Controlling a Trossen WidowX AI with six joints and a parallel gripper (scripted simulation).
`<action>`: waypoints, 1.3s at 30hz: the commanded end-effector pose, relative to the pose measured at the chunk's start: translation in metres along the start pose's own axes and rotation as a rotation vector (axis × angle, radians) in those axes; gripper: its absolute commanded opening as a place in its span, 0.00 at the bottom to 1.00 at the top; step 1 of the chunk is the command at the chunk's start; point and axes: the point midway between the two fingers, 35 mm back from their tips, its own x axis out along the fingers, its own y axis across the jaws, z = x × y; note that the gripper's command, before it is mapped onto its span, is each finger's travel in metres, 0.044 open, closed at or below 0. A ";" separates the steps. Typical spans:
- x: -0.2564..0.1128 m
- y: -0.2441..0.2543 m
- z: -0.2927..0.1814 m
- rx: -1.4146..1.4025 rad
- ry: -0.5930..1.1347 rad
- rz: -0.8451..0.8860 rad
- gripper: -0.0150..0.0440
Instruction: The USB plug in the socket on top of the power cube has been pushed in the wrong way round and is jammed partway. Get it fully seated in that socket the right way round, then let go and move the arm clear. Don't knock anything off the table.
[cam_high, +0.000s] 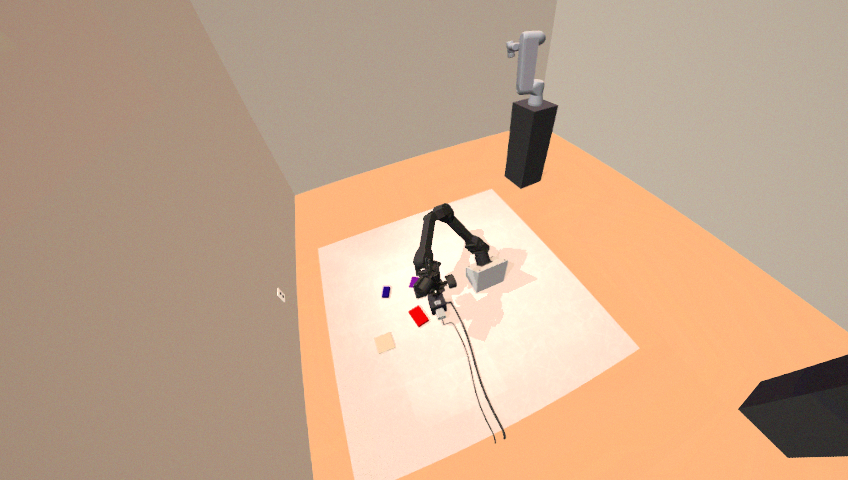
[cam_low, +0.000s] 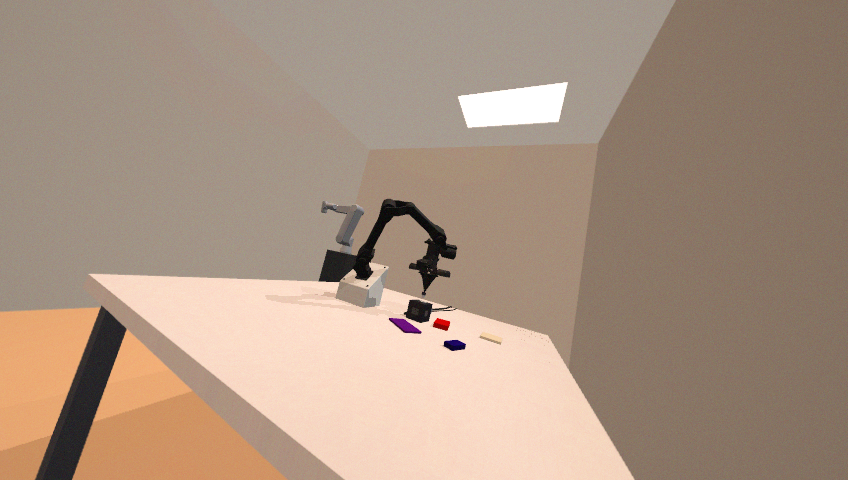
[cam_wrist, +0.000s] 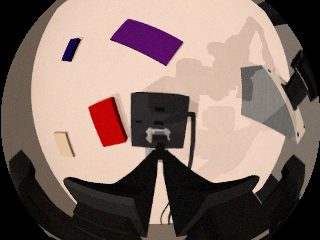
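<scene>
The power cube (cam_low: 418, 311) (cam_wrist: 175, 105) is a dark box with small dark slots in its top. My gripper (cam_low: 423, 291) (cam_wrist: 160, 154) points down over the cube's near edge in the wrist view and is shut on the USB plug. The plug (cam_low: 423, 296) (cam_wrist: 165, 134) is pale, with a dark part between the fingertips, and stands directly below them at the cube's top. Whether its tip is inside the socket or just above it, and which way round it faces, I cannot tell. In the top view the gripper hides much of the cube.
A red block (cam_high: 418, 316) (cam_low: 441, 324) (cam_wrist: 107, 122) lies close beside the cube. A purple slab (cam_low: 404, 325) (cam_wrist: 146, 42), a navy block (cam_high: 386, 292) (cam_low: 454, 344) (cam_wrist: 71, 49) and a cream block (cam_high: 385, 343) (cam_low: 491, 338) (cam_wrist: 64, 144) lie farther off. Cables (cam_high: 476, 362) (cam_wrist: 193, 140) trail from the cube.
</scene>
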 end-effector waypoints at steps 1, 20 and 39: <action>0.000 0.000 -0.001 -0.003 0.007 0.000 0.25; 0.002 0.000 -0.002 0.002 0.021 0.000 0.25; 0.005 0.000 -0.003 0.007 0.035 0.001 0.25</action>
